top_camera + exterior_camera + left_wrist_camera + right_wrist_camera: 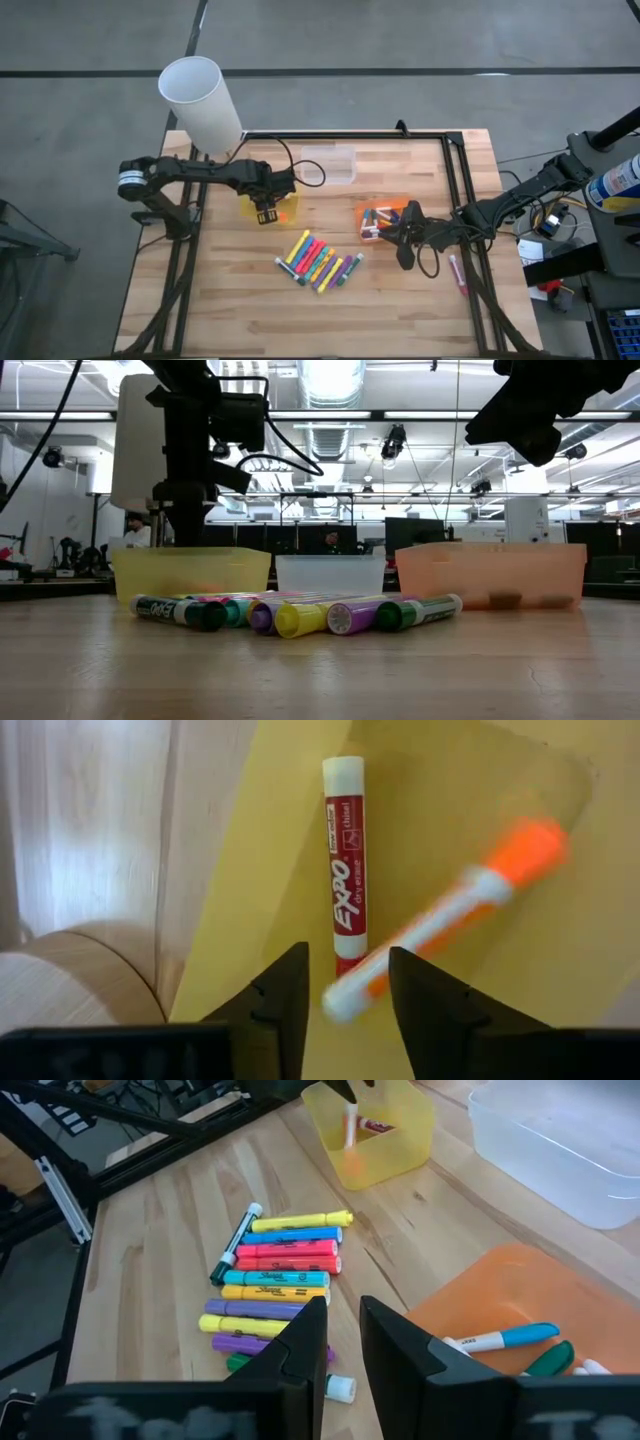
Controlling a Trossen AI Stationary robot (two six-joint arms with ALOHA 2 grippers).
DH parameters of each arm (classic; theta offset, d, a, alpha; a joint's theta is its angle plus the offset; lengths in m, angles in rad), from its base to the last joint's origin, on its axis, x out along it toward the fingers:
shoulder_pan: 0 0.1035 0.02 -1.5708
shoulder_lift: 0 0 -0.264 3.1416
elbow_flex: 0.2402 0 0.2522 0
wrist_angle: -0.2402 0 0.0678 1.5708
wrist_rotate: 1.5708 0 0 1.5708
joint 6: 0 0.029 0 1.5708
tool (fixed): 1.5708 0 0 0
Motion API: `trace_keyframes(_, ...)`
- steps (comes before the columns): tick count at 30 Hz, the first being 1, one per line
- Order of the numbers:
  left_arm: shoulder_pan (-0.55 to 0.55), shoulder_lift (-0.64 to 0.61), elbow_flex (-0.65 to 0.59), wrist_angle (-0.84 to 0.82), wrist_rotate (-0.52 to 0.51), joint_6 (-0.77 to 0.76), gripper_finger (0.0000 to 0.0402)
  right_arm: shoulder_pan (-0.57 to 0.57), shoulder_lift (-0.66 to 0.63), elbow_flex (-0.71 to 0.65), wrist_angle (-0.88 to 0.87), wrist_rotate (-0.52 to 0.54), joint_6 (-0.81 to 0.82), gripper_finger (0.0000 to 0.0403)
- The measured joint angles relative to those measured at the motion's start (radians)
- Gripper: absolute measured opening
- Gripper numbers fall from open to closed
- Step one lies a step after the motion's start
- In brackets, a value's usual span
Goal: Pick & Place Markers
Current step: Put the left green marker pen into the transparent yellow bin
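My left gripper (265, 212) (347, 985) hangs open over the yellow tray (283, 207), pointing down. A blurred orange marker (450, 920) lies slantwise just below it, its white end between the fingertips. A red marker (347, 860) lies flat on the tray's floor. Several markers (318, 262) (280, 1275) lie side by side on the table at mid-front. My right gripper (398, 240) (342, 1325) hovers beside the orange tray (380, 215), narrowly open with nothing between its fingers. My left gripper: the orange marker's white end (340, 1002) shows between the parted fingers, blurred. I cannot tell whether either finger touches it.
A clear tray (330, 165) stands behind the yellow one. The orange tray (500, 1290) holds several markers, one of them blue (500, 1338). A white cylinder (200, 100) stands at the far left corner. One pink marker (458, 272) lies near the right frame rail.
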Motion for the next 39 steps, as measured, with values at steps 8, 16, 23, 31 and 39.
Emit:
trace_keyframes(8, -0.018, -0.010, 0.004, -0.008, 0.014, 0.002, 0.0142, 0.000, 0.000, 0.000, 0.000, 0.000, 0.000, 0.0057)
trace_keyframes(16, -0.114, -0.043, 0.041, -0.002, 0.154, -0.030, 0.0142, 0.000, 0.000, 0.000, -0.001, 0.002, 0.000, 0.0057)
trace_keyframes(23, -0.285, -0.067, 0.061, 0.109, 0.236, -0.071, 0.0142, 0.000, 0.000, 0.000, -0.002, 0.002, -0.002, 0.0057)
trace_keyframes(31, -0.462, -0.056, 0.041, 0.209, 0.238, -0.080, 0.0142, 0.000, 0.000, -0.001, -0.001, 0.002, -0.002, 0.0057)
trace_keyframes(39, -0.530, 0.006, -0.027, 0.329, 0.221, -0.093, 0.0142, 0.000, 0.000, -0.003, 0.001, 0.002, 0.000, 0.0057)
